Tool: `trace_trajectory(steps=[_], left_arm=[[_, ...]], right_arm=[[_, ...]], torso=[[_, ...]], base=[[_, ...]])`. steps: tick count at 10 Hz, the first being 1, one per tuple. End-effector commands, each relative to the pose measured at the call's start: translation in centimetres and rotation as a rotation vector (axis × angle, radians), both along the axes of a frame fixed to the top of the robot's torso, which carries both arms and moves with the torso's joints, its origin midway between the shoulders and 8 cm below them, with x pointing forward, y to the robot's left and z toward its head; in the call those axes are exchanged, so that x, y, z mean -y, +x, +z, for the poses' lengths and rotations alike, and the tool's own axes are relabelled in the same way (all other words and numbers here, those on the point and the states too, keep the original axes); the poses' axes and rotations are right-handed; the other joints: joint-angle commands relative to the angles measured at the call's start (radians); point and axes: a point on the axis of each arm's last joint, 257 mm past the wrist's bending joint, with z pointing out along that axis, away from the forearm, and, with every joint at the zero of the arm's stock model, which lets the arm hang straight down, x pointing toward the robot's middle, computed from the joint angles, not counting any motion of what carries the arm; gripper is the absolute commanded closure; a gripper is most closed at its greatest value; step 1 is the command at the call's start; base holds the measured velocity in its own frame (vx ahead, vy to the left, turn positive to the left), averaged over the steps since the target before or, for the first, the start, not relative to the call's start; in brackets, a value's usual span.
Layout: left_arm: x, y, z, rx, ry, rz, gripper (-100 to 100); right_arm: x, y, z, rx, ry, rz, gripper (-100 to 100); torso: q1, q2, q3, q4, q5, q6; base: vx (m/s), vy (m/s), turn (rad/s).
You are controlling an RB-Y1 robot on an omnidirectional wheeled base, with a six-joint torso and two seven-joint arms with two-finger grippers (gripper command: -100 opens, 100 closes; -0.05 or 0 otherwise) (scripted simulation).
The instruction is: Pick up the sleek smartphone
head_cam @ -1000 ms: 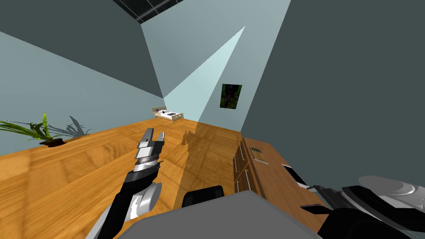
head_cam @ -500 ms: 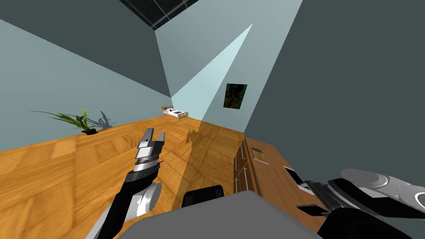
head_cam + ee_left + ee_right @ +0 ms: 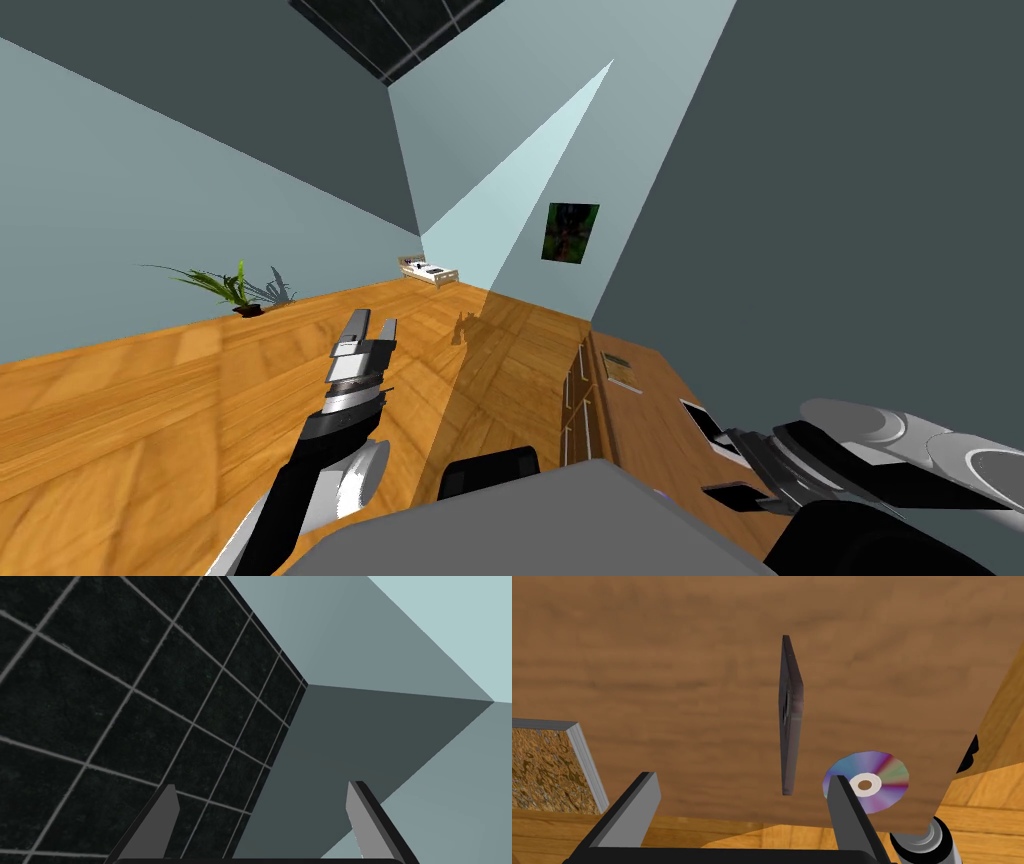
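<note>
Your right gripper (image 3: 742, 777) is out over the wooden dresser (image 3: 655, 425), at about two o'clock from the robot. Its fingers (image 3: 639, 798) are spread wide with nothing between the pads. The smartphone (image 3: 790, 716) is right there on the dresser top. From the right wrist it reads as a thin dark slab seen nearly edge-on. Its near end reaches in between the two blades, closer to the blade beside the rainbow disc (image 3: 869, 778), and you can see a gap on both sides.

From the head, the smartphone shows as a dark, pale-edged rectangle at roughly eleven o'clock off the gripper. The forearm covers its near end, so contact is hard to judge from there.

The disc lies near the smartphone's near end, by the dresser's edge. A book with a mottled brown-gold cover sits out beyond the other blade, well apart from the smartphone.

Your left gripper (image 3: 372, 328) hangs over the wooden floor (image 3: 150, 420) at about eleven o'clock, blades parted and empty. A potted plant (image 3: 235, 290) stands by the wall at ten o'clock.
</note>
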Motion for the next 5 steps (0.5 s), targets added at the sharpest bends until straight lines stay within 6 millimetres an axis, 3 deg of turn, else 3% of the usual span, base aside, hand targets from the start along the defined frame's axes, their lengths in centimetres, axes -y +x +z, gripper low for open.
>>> trace_trajectory(steps=[1,2,4,5], left_arm=[[0.0,0.0,0.0,0.0,0.0,0.0,0],[0.0,0.0,0.0,0.0,0.0,0.0,0],[0.0,0.0,0.0,0.0,0.0,0.0,0],[0.0,0.0,0.0,0.0,0.0,0.0,0]], right_arm=[[-0.5,1.1,-0.2,-0.003,-0.012,0.008,-100],[-0.8,1.1,-0.2,-0.003,-0.005,-0.019,-100],[-0.8,1.1,-0.2,-0.003,-0.002,-0.065,-100],[-1.3,2.2,-0.3,-0.003,-0.015,-0.044,-100]], torso=[[0.0,0.0,0.0,0.0,0.0,0.0],[0.001,0.002,0.001,0.0,0.001,-0.002],[0.0,0.0,0.0,0.0,0.0,0.0],[0.001,-0.004,-0.002,-0.001,0.0,0.0]], base=[[-0.148,-0.013,0.227],[-0.145,-0.039,0.168],[-0.038,-0.024,-0.015],[-0.119,-0.039,0.275]])
